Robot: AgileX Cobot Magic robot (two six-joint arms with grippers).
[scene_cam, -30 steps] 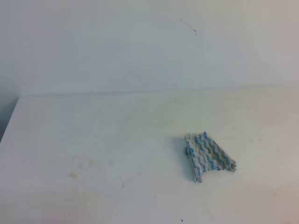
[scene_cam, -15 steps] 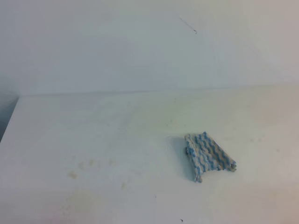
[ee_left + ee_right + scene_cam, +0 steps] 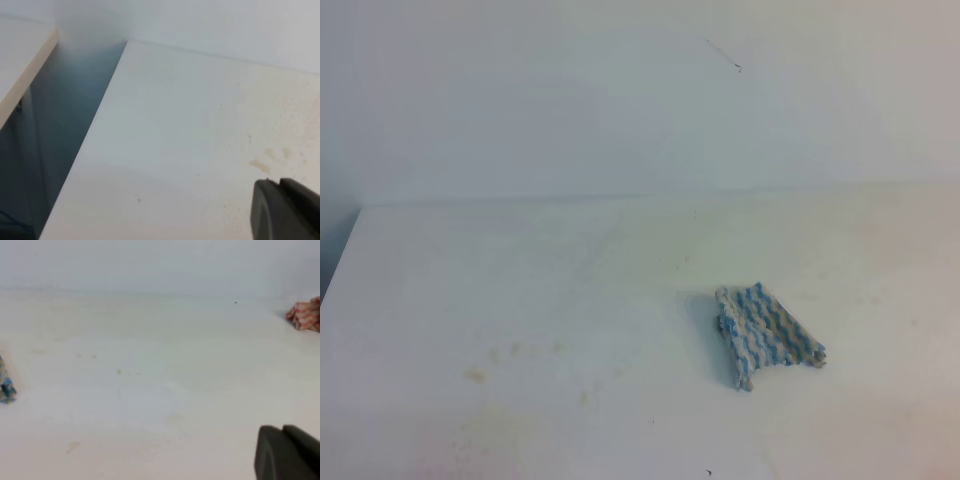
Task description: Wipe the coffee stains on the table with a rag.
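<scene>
Lying rag (image 3: 767, 336) beyond right hand (image 3: 287, 452)

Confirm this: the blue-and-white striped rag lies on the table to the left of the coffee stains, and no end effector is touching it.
Wrong side. In the exterior high view the rag lies on the table to the right of the coffee stains. The rest holds: no end effector is touching it.

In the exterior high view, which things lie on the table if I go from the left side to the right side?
The table's left edge → the tan coffee stains → the rag with blue and white zigzag stripes, lying crumpled right of the middle.
</scene>
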